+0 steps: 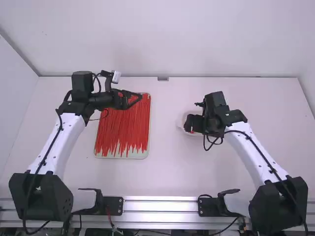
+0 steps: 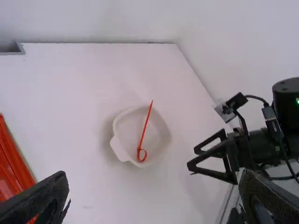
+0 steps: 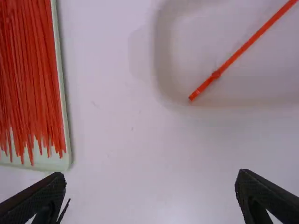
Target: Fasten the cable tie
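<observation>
Right gripper (image 1: 193,124) hangs over white bowl (image 2: 117,144), jaws spread wide, nothing btwn them. Red cable tie (image 2: 144,132) lies in the bowl, one end looped, seemingly already fastened. Bowl sits at 3 o'clock from tray (image 1: 120,156) of loose red ties (image 1: 123,125). Left gripper (image 1: 134,98) at tray's 12 o'clock edge, jaws also spread

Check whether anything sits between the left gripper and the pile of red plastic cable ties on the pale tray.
Nothing visible does. The left gripper is at the far end of the red plastic cable ties on the pale rectangular tray; the white bowl stands aside.
</observation>
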You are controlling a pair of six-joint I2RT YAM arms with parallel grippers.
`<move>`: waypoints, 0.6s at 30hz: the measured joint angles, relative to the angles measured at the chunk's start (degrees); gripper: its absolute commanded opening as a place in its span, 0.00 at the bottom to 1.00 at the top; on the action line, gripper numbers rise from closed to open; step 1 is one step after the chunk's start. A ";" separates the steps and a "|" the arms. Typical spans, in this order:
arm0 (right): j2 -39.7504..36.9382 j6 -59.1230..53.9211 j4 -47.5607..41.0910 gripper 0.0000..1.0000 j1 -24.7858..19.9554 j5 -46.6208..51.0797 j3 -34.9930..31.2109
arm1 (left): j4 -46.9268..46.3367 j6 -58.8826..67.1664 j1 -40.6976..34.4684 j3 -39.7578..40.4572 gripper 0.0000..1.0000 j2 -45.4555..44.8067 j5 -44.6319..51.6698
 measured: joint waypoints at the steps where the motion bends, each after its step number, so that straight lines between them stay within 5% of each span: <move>1: -0.76 -0.42 0.68 0.93 -0.74 0.70 -0.44 | 0.79 0.39 -0.37 -0.48 0.93 -0.59 -0.59; 18: -16.02 -12.94 15.30 0.65 -14.40 11.04 -15.02 | 14.82 8.09 -0.63 -14.62 0.66 -15.19 -12.61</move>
